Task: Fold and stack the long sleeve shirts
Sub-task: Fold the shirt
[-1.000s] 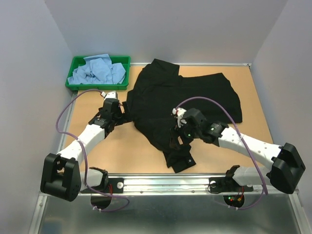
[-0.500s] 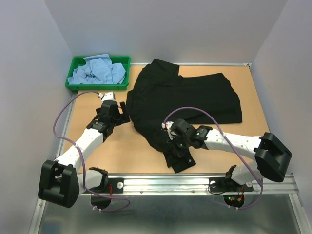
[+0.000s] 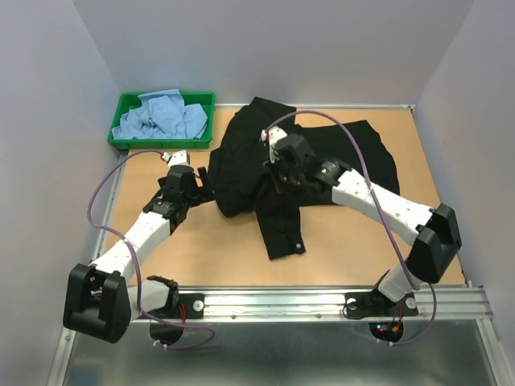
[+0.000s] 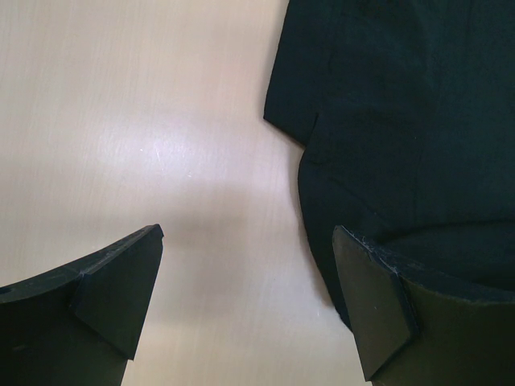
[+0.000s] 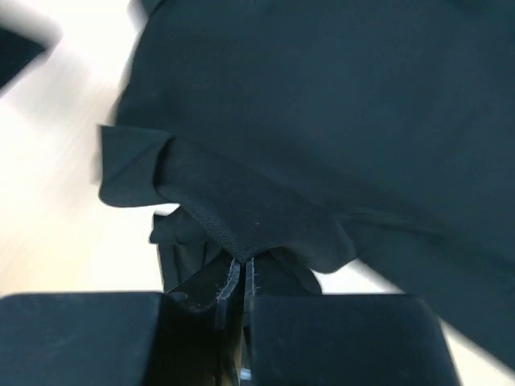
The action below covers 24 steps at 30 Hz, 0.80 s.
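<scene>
Top external view, contents listed.

1. Black shirt [image 3: 354, 157]: lies rumpled on the table [image 3: 201, 249], from the centre out toward 1 o'clock. One sleeve [image 3: 278, 217] trails toward 6 o'clock. Its cuff [image 3: 283, 245] lies flat on the board and shows a small pale button [image 3: 298, 246].

2. Light blue shirts [image 3: 161, 117]: heaped loosely in the green tray [image 3: 121, 100] at the table's 10 o'clock corner, near the black shirt and apart from it.

3. Right gripper [image 3: 276, 177]: over the black shirt, toward its 9 o'clock side. The jaws are pressed together on a raised ridge of the cloth. In the right wrist view the right gripper [image 5: 242, 277] has a fold of the black shirt [image 5: 322, 96] pinched between its fingers, with the fabric tented around the pinch.

4. Left gripper [image 3: 203, 190]: at the black shirt's 9 o'clock edge. The jaws are spread wide and hold nothing. In the left wrist view the left gripper [image 4: 248, 241] has one finger [image 4: 113, 289] over bare board, the other at the hem of the black shirt [image 4: 418, 121]. Whether that finger touches the cloth cannot be told.
</scene>
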Each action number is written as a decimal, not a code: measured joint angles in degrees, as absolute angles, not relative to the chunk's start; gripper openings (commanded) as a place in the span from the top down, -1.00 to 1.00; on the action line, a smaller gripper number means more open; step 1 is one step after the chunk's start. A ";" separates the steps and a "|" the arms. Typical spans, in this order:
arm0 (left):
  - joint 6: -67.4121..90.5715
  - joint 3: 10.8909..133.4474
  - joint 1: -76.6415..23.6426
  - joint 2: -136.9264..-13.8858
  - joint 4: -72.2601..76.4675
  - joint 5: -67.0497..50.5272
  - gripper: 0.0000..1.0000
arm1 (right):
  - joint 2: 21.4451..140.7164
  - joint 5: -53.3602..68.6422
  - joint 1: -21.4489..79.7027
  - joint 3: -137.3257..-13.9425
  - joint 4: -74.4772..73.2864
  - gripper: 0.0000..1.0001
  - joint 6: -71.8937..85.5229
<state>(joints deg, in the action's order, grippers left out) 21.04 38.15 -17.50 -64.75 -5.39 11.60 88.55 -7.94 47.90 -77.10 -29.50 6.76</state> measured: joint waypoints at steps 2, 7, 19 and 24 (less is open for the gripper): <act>21.04 38.13 -17.50 -64.75 -5.39 11.60 -0.97 | 91.68 -9.39 44.80 -81.23 -29.36 0.99 5.78; 21.06 37.87 -17.50 -64.73 -5.41 11.20 -0.97 | 99.37 -10.26 38.26 -89.38 -29.54 0.99 4.73; 21.10 37.85 -17.50 -65.34 -5.39 8.78 -0.96 | 111.37 -3.49 29.06 -100.79 -29.67 0.74 9.39; 21.89 37.85 -17.50 -67.09 -5.41 6.57 -0.96 | 112.97 -0.34 27.70 -100.79 -30.06 0.92 10.87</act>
